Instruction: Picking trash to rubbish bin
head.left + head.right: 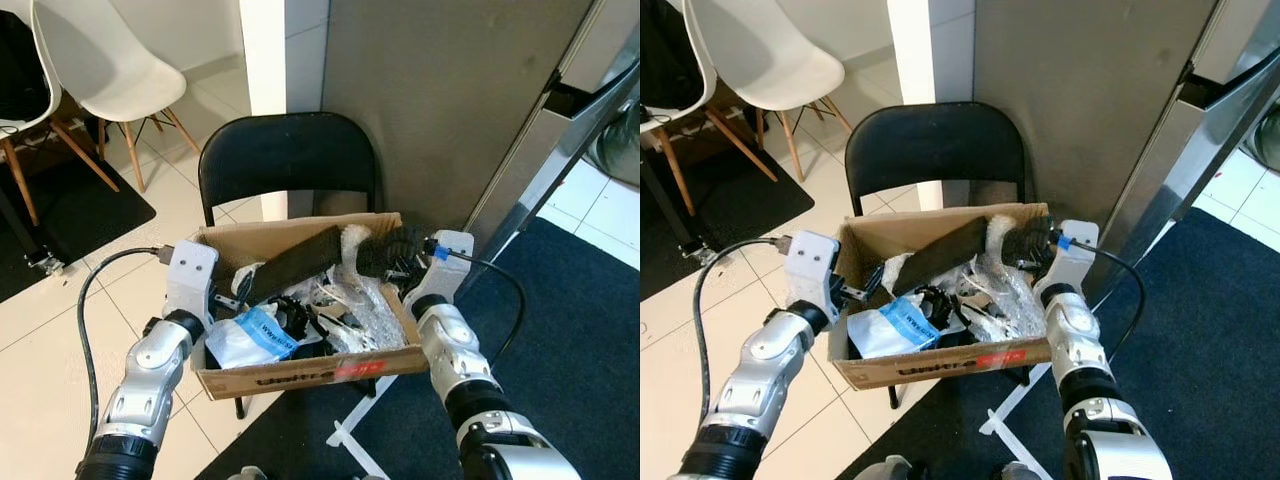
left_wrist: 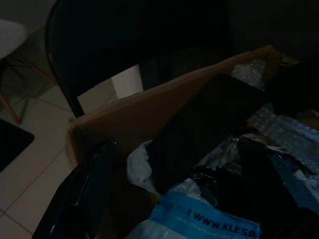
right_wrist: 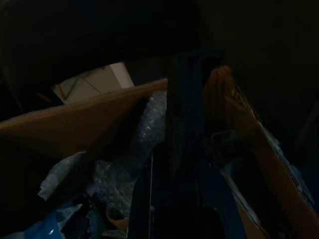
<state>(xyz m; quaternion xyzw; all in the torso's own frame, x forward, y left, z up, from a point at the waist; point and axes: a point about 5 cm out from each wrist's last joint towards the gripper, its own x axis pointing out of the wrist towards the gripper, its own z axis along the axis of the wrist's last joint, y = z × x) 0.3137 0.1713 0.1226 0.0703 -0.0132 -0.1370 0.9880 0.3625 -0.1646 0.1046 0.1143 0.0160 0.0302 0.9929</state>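
1. We have the cardboard box (image 1: 300, 378) of trash sitting on the black folding chair (image 1: 288, 160), dead centre ahead, raised to arm height.
2. Inside: a flat black slab (image 1: 290, 264) lying tilted across the top, crinkly bubble wrap (image 1: 1012, 300), and a glossy white-and-blue plastic bag (image 1: 250, 335) at seven o'clock.
3. Our left gripper (image 1: 855, 289) is at the box's nine o'clock wall, both fingers inside the box; we judge it parted over the trash.
4. Our right gripper (image 1: 405, 268) reaches in at two o'clock, a finger against the wall; we cannot tell its opening.
5. White chairs (image 1: 100, 60) stand at ten o'clock on pale tiles (image 1: 50, 350).
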